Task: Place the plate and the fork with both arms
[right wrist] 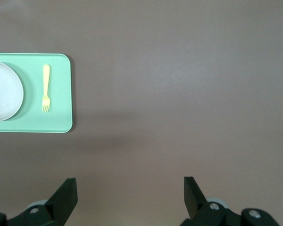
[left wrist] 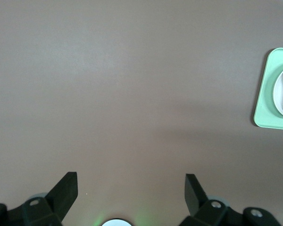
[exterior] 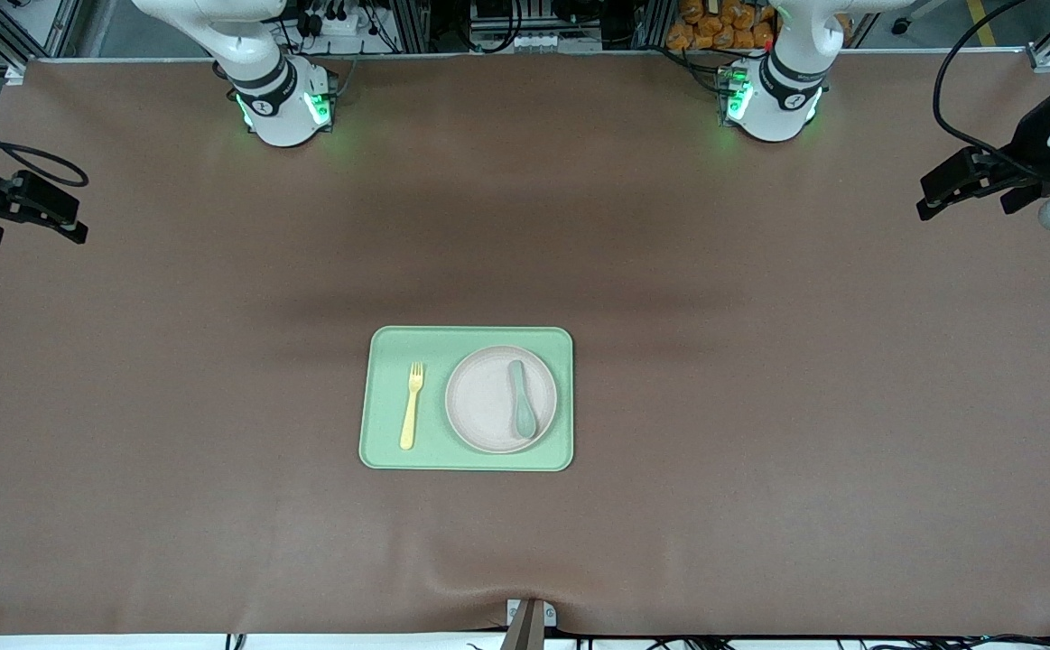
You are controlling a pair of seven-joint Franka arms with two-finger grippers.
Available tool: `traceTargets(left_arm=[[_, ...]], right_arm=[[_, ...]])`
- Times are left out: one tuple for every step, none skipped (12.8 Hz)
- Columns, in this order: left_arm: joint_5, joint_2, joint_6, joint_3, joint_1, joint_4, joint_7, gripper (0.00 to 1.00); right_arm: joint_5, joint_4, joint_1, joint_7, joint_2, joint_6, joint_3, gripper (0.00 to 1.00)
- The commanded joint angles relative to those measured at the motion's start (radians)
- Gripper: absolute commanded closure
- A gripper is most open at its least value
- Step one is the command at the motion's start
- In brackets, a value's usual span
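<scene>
Two arms are waiting at the table's ends, both held high and well apart from the tray. Nearest the front camera, a small metal bracket [exterior: 529, 618] is sitting at the table's edge, where the brown mat [exterior: 759, 433] is puckering slightly. Farther up, at mid-table, the light-green tray [exterior: 380, 451] is lying flat. On it the plate [exterior: 484, 402] is resting toward the left arm's end, with a grey-green spoon [exterior: 521, 397] lying in it. The fork [exterior: 412, 406] is lying on the tray beside the plate, toward the right arm's end, tines pointing toward the robots' bases, not touching the plate.

Farther still, the left gripper [exterior: 926, 206] is hanging over bare mat at the left arm's end; its wrist view is showing its fingers [left wrist: 66, 190] spread wide with nothing between them, and a corner of the tray at that picture's edge. The right gripper [exterior: 73, 230] is hovering over bare mat at the right arm's end, fingers [right wrist: 66, 195] likewise spread wide and holding nothing; its wrist view is taking in the fork and part of the plate.

Farthest, both white bases are glowing green along the table's edge. Past them, aluminium framing, cables and some orange items [exterior: 714, 27] are crowding the room.
</scene>
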Motion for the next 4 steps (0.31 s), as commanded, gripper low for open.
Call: traceTargets(left_arm=[[0.025, -0.018, 0.012, -0.009, 0.009, -0.015, 0.019, 0.0], [0.025, -0.018, 0.012, -0.009, 0.009, -0.015, 0.019, 0.0], [0.025, -0.018, 0.012, -0.009, 0.009, -0.015, 0.019, 0.0], [0.025, -0.018, 0.011, -0.009, 0.004, -0.016, 0.019, 0.0]], right_arm=[[-0.004, 0.002, 0.017, -0.007, -0.002, -0.005, -0.017, 0.0], [-0.004, 0.002, 0.018, -0.007, -0.002, -0.005, -0.017, 0.0], [-0.004, 0.002, 0.018, -0.007, -0.002, -0.003, -0.017, 0.0], [-0.004, 0.002, 0.018, -0.007, -0.001, -0.003, -0.017, 0.0]])
